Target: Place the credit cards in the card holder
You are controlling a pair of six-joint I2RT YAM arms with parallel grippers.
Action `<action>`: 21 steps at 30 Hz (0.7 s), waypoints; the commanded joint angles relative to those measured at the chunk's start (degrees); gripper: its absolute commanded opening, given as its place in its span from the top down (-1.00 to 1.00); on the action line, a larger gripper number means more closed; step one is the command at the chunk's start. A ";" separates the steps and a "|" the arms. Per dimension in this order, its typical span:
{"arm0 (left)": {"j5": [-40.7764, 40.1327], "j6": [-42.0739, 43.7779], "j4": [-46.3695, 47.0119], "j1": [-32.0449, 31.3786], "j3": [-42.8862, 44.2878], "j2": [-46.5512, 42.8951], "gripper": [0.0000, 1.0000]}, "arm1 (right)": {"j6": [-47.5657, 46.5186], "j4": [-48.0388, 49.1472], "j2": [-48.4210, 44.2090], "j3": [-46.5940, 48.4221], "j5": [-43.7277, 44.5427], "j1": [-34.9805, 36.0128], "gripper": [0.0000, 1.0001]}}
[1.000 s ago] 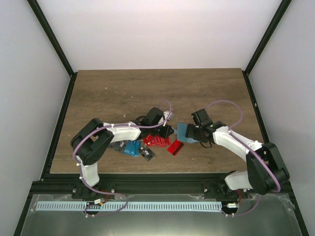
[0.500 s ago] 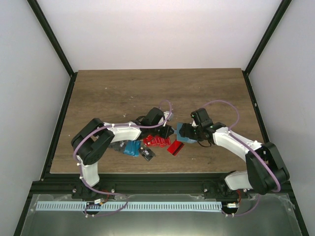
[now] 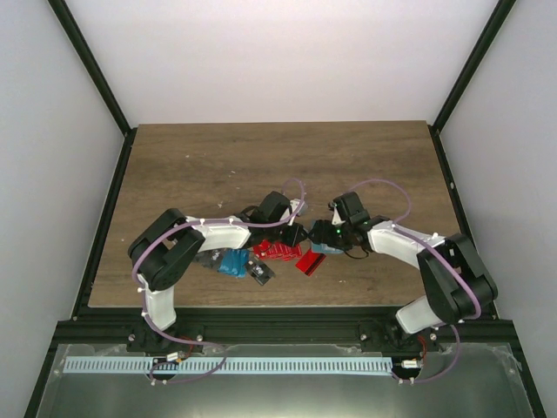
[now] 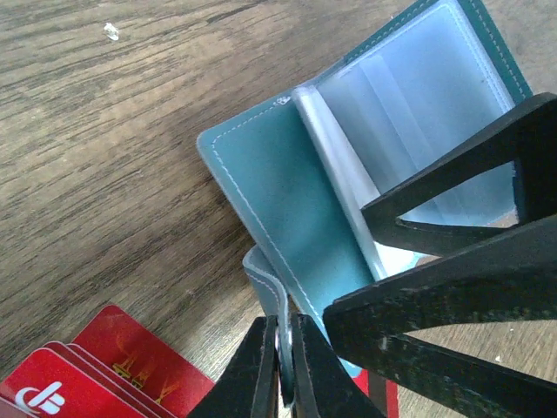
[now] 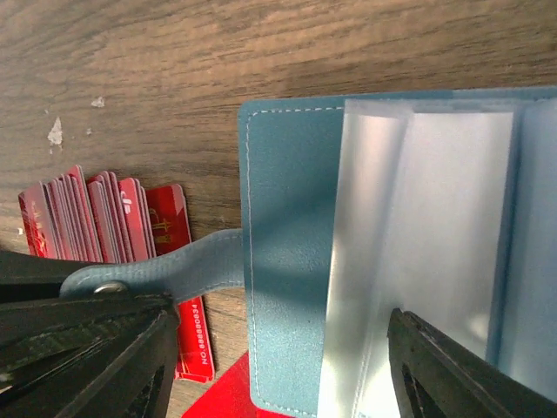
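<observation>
Currently card holder (image 4: 287, 218) lies open on bench (image 4: 104, 131), beside red credit cards (image 5: 96, 218). Left jaws clamped on its strap tab (image 5: 174, 266); right jaws apart over the clear sleeves (image 5: 418, 244).

Bright, even light from above; soft short shadows on the brown wooden worktop (image 3: 218, 165); wrist close-ups show sharp grain

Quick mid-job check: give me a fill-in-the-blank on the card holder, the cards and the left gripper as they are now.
1. The left gripper is ____ on the strap of the card holder.
2. The card holder lies ____ on the table, with its clear sleeves showing.
3. The fanned cards beside the strap are ____ in colour.

Missing words: shut; open; red.
</observation>
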 commanded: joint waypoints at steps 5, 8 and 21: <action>0.99 1.49 -0.09 -0.14 1.46 -0.47 0.60 | -1.44 -1.19 -2.62 2.95 0.76 -0.44 -0.36; -0.40 1.41 -2.01 -0.14 1.86 -1.38 0.37 | -1.74 -4.08 -5.08 3.76 1.66 -0.42 -0.37; -7.90 0.14 -13.63 -0.19 0.88 -7.86 -0.17 | -1.24 -8.28 -13.45 1.53 5.06 -0.42 -0.40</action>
